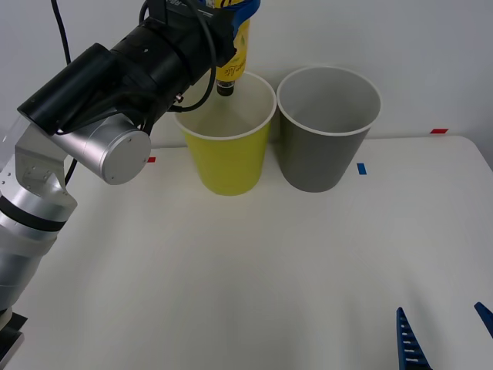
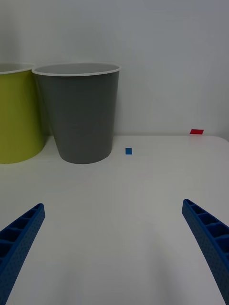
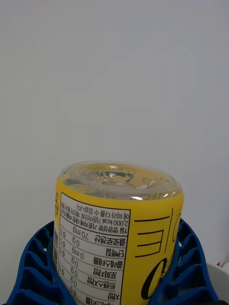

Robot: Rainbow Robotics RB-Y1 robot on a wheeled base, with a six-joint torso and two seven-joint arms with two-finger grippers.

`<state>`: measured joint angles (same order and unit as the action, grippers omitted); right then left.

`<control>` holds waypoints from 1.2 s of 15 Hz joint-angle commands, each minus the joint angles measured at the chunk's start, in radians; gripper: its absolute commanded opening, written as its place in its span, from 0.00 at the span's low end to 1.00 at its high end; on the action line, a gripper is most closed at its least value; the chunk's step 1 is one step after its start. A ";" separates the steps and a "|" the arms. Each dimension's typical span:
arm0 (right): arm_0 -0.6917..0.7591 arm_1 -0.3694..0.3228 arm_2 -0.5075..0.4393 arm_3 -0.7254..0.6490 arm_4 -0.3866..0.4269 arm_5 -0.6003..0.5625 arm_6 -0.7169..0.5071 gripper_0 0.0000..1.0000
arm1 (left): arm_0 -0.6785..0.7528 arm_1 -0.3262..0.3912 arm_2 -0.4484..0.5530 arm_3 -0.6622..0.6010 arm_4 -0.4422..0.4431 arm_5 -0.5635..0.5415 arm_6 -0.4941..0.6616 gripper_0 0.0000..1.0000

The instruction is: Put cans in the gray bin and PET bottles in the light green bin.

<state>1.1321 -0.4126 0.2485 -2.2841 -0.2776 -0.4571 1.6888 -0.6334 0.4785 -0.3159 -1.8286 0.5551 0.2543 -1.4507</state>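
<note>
Left gripper, front view: left gripper (image 1: 231, 19) was raised at the top edge, clamped on the PET bottle (image 1: 233, 55), which hung cap-down over the mouth of the light green bin (image 1: 229, 154).
Bottle, front view: slim body in a yellow label; dark cap (image 1: 225, 88) sat just above the bin's white rim, toward its far side.
Bins, front view: light green bin stood just beside the gray bin (image 1: 325, 150), on that bin's left; both upright at the far side of the white table (image 1: 246, 285).
Open room, front view: table surface in front of both bins was bare; a blue mark (image 1: 361, 168) and a red mark (image 1: 438, 131) lay to the right of the gray bin.
Right gripper, front view: right gripper (image 1: 443, 331) waited low at the near right edge, fingers spread apart, holding nothing.
Right wrist view: right gripper (image 2: 114, 248) stood wide open over bare table; gray bin (image 2: 81, 114) and light green bin (image 2: 16, 119) stood ahead near the wall.
Left wrist view: blue fingers (image 3: 33, 267) pressed both sides of the PET bottle (image 3: 119, 238); its clear ribbed base faced the camera.
Label, left wrist view: yellow with black lines and a white nutrition panel in Korean, seen inverted; "70 mg" and several "0 g" entries were legible.
</note>
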 commanded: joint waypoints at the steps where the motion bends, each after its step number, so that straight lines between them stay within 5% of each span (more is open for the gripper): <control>1: 0.000 0.000 0.000 0.000 0.000 0.000 0.000 1.00 | -0.009 0.000 -0.029 0.060 0.000 -0.078 0.004 0.00; 18: 0.000 0.000 0.000 0.000 0.000 0.000 0.000 1.00 | -0.038 0.006 -0.080 0.158 -0.003 -0.198 0.010 0.00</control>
<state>1.1321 -0.4126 0.2485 -2.2841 -0.2776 -0.4571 1.6888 -0.6671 0.4809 -0.3944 -1.6720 0.5513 0.0576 -1.4425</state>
